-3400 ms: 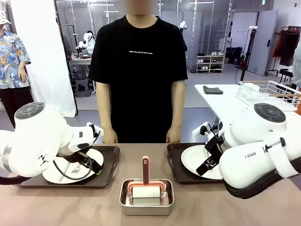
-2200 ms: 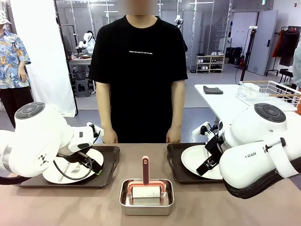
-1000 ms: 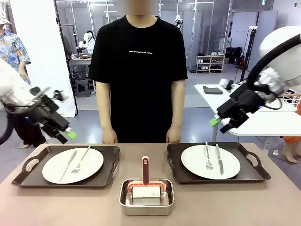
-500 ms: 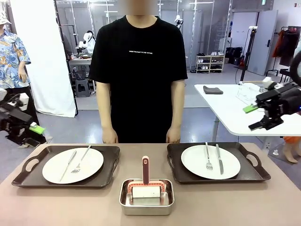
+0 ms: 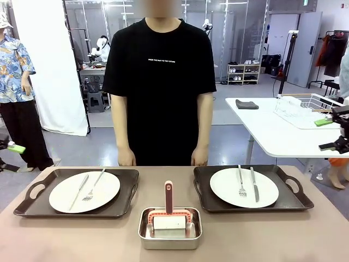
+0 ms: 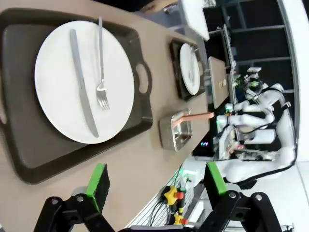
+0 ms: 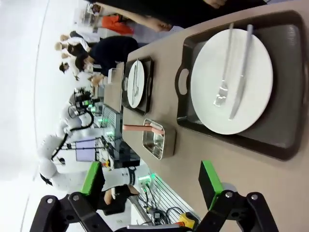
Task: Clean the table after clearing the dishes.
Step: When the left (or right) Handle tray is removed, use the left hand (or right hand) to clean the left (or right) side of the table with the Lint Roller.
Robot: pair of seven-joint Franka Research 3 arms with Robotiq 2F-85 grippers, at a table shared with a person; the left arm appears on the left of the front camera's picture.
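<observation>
Both arms have swung outward, so the left gripper [image 5: 10, 157] and right gripper [image 5: 329, 134] hang empty, jaws apart, off the table's [image 5: 82, 240] ends, the left dish tray [image 5: 126, 188] lying at four o'clock from the former, the right dish tray [image 5: 289, 192] at eight o'clock from the latter.

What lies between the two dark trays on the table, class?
In the front view, a steel pan holding a pink-handled tool sits in the gap, slightly nearer the camera.

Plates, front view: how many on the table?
2. The left plate sits on the left tray, the right plate on the right tray. Neither looks stacked, so none seems hidden.
</observation>
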